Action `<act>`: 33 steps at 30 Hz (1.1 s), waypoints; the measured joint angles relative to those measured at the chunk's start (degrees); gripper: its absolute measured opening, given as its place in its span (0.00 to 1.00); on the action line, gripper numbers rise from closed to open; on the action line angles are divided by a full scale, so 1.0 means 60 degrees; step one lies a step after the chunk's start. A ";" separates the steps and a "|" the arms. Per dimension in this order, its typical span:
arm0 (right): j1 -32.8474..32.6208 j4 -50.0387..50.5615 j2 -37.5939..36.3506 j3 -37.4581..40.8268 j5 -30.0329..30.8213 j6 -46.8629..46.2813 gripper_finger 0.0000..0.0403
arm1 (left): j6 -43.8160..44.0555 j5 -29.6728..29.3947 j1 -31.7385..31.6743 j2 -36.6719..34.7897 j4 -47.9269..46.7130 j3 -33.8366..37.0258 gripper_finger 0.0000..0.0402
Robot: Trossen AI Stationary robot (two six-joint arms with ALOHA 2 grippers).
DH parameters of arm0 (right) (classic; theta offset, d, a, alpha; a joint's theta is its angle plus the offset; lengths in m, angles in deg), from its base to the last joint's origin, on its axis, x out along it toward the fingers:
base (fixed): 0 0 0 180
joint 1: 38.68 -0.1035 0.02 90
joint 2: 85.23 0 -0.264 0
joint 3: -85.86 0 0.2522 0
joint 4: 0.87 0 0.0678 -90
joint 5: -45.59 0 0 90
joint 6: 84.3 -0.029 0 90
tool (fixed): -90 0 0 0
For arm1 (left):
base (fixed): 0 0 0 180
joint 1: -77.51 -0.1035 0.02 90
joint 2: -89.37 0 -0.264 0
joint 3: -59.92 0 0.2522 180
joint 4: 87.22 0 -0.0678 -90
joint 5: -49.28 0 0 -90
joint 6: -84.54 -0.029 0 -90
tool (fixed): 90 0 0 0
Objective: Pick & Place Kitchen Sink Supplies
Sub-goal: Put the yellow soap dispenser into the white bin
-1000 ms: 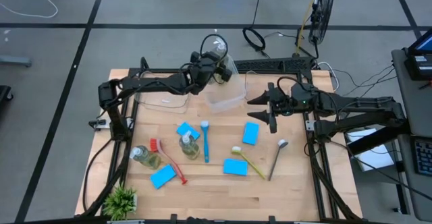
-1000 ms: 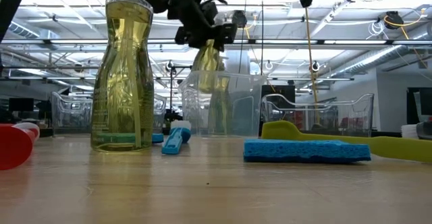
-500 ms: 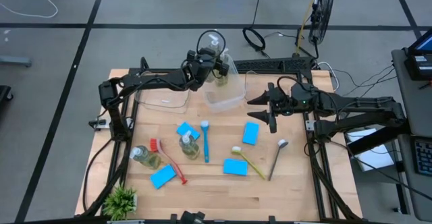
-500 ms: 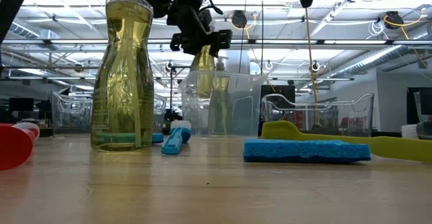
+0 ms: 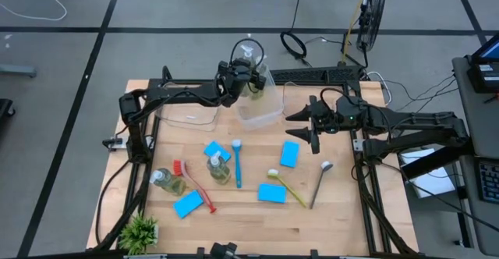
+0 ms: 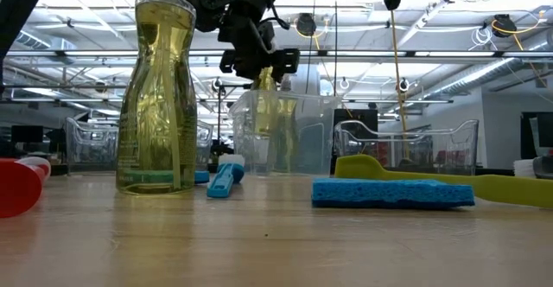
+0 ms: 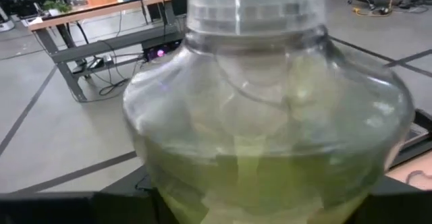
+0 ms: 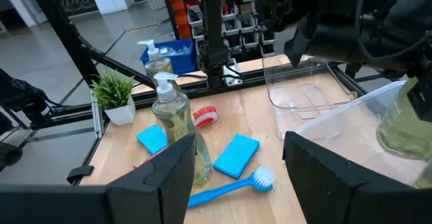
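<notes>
Yellow-green soap fills the held pump bottle (image 5: 251, 70), gripped at its body by the left tool (image 5: 238, 78) and hanging over the middle clear bin (image 5: 260, 109) at the far side of the desk (image 5: 234, 220); in low view the bottle's base (image 6: 275, 114) sits w/in the bin walls, tool just above the rim. Left wrist view: bottle (image 7: 266, 116) fills the frame, directly ahead of the tool. A second clear bin (image 5: 187, 112) lies below and beside the left arm.

Right tool (image 5: 313, 128): fingers spread apart, nothing between them, hovering beside the middle bin, above a blue sponge (image 5: 289, 154).

Items on desk, toward the near side from the left tool: blue sponge (image 5: 213, 149), blue brush (image 5: 237, 164), upright pump bottle (image 5: 217, 168), red brush (image 5: 192, 183), second pump bottle (image 5: 167, 181), blue sponge (image 5: 189, 204). Near the right tool: yellow-green brush (image 5: 287, 186) touching a blue sponge (image 5: 271, 193); dark grey brush (image 5: 320, 183) apart. Potted plant (image 5: 140, 232) at the near corner.
</notes>
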 joint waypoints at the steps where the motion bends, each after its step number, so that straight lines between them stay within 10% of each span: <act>1: 0.0000 -0.0001 0.0000 0.0000 0.0000 0.0001 0.52 | 0.0018 -0.0049 0.0001 0.0044 0.0065 0.0001 0.60; 33: 0.0000 -0.0004 0.0000 0.0000 0.0000 0.0000 0.52 | 0.0212 -0.0091 -0.0026 0.0068 -0.1140 -0.0011 0.63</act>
